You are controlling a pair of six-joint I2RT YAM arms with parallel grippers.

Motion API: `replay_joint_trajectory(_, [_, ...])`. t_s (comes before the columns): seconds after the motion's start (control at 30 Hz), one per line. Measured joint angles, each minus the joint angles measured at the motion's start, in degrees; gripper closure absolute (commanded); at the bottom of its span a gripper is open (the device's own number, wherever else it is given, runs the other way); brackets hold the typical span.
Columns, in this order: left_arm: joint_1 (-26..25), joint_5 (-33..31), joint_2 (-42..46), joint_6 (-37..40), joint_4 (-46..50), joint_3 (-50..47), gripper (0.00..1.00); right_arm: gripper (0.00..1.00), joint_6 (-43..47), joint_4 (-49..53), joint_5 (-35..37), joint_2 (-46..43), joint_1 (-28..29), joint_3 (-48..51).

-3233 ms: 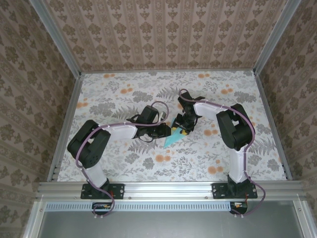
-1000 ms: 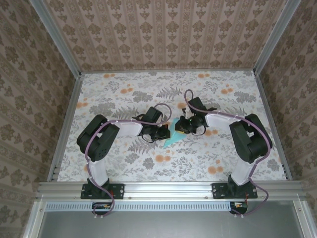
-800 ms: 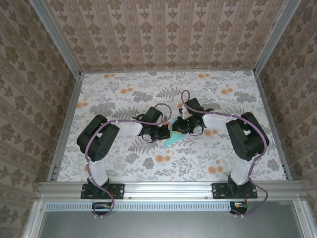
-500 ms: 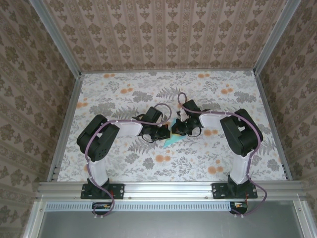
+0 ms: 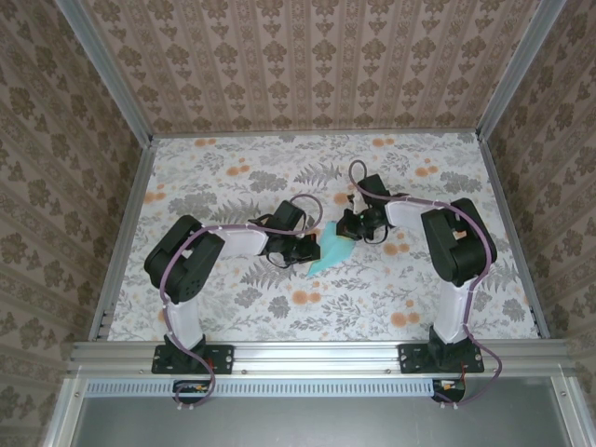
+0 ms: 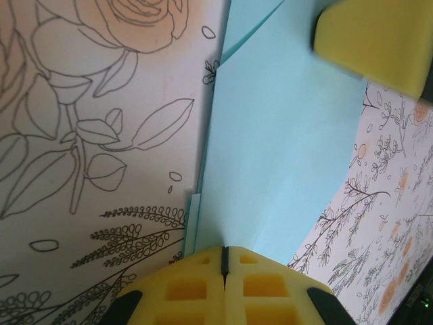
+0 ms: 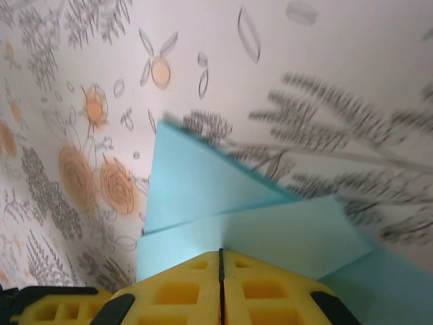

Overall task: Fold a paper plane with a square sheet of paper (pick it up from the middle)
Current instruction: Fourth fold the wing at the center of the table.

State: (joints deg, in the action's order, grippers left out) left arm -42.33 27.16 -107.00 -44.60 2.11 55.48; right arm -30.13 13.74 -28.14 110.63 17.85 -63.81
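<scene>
While both arms stretched low and inward over the floral worktop (image 5: 233,177), the left hand (image 5: 310,248) and right hand (image 5: 346,229) were each pinched shut on opposite edges of the turquoise sheet of paper (image 5: 328,253) (already folded to a point), at mid-worktop between them.

The overhead view is lit brightly and evenly; only soft shadows are cast on the table (image 5: 233,177). In the right wrist view the square sheet of paper (image 7: 203,183) is smeared by motion blur toward 4 o'clock. The left wrist view is defocused at 1 o'clock.
</scene>
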Motion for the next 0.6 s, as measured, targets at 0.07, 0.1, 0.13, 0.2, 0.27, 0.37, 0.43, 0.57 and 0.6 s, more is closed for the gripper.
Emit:
replay_joint_trajectory(0.07, [0.0, 0.0, 0.0, 0.0, 0.0, 0.0, 1.0, 0.9, 0.0, -0.3, 0.3, -0.4, -0.2, -0.1])
replay_joint_trajectory(0.1, [0.0, 0.0, 0.0, 0.0, 0.0, 0.0, 1.0, 0.9, 0.0, -0.4, 0.3, -0.7, -0.3, 0.1])
replay_joint_trajectory(0.13, [0.0, 0.0, 0.0, 0.0, 0.0, 0.0, 1.0, 0.9, 0.0, -0.9, 0.3, -1.4, -0.2, 0.5])
replay_joint_trajectory(0.2, [0.0, 0.0, 0.0, 0.0, 0.0, 0.0, 1.0, 0.9, 0.0, -1.6, 0.0, -2.9, 0.3, 1.6])
replay_joint_trajectory(0.27, [0.0, 0.0, 0.0, 0.0, 0.0, 0.0, 1.0, 0.9, -0.1, -2.4, -0.6, -4.5, 1.6, 3.2])
replay_joint_trajectory(0.37, [0.0, 0.0, 0.0, 0.0, 0.0, 0.0, 1.0, 0.9, -0.7, -4.2, -1.5, -4.9, 4.0, 5.2])
replay_joint_trajectory(0.43, [0.0, 0.0, 0.0, 0.0, 0.0, 0.0, 1.0, 0.9, -1.4, -4.6, -2.1, -4.7, 5.5, 6.4])
replay_joint_trajectory(0.57, [0.0, 0.0, 0.0, 0.0, 0.0, 0.0, 1.0, 0.91, -1.6, -5.0, -2.7, -3.0, 7.2, 6.7])
replay_joint_trajectory(0.6, [0.0, 0.0, 0.0, 0.0, 0.0, 0.0, 1.0, 0.91, -1.7, -5.3, -3.2, -2.8, 7.0, 6.7])
